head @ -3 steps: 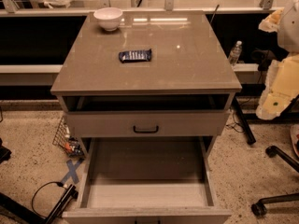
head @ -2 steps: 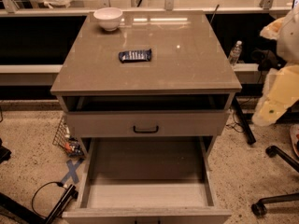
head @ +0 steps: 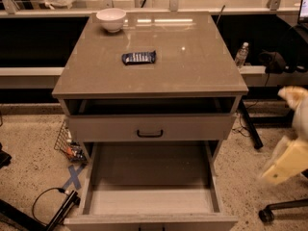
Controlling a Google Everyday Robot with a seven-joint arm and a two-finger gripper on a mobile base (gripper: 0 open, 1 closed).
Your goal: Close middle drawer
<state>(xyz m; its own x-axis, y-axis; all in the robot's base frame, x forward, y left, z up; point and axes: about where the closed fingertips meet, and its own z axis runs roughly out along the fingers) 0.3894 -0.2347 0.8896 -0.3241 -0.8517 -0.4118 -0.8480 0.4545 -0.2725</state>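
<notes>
The middle drawer (head: 149, 219) is pulled far out of the grey-beige cabinet (head: 154, 66), toward the bottom of the camera view. Its inside is bare, and its front is cut off by the frame's lower edge. Above it the uppermost drawer (head: 192, 127), with a small black handle (head: 149, 134), stands slightly out with a dark gap over it. The lowest drawer is hidden. My gripper (head: 284, 165), cream-coloured and blurred, hangs to the right of the cabinet at drawer height, apart from it.
A white bowl (head: 111, 19) and a dark snack packet (head: 138, 57) lie on the cabinet top. A water bottle (head: 241, 55) stands behind on the right. A chair base (head: 279, 208) is low right. A wire basket (head: 67, 141) and cables (head: 48, 201) lie on the floor at left.
My gripper has dropped from beside the cabinet top to beside the drawers on the right. The drawers have not moved.
</notes>
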